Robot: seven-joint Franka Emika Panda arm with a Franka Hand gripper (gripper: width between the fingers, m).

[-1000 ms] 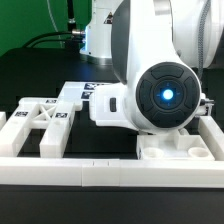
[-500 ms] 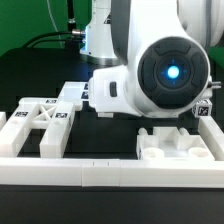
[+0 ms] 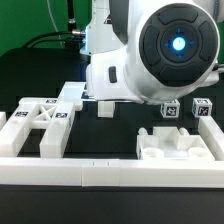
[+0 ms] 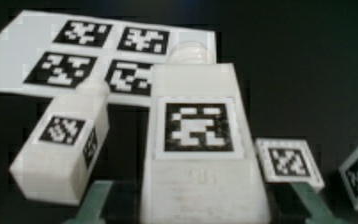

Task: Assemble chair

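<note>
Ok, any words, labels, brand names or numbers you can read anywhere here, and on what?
No readable words, letters, numbers or brand marks in either view.
marker board: only black-and-white square tags, no text.
square post in the pincer: one square tag, pattern only.
X-braced panel: small tags, blurred, no lettering visible.
arm: plain white casing, no logo visible.

Arm (image 3: 118,75): glossy white rounded shell; joint bore a black circular cap (image 3: 178,62) with a blue light (image 3: 179,43) glowing at centre
</note>
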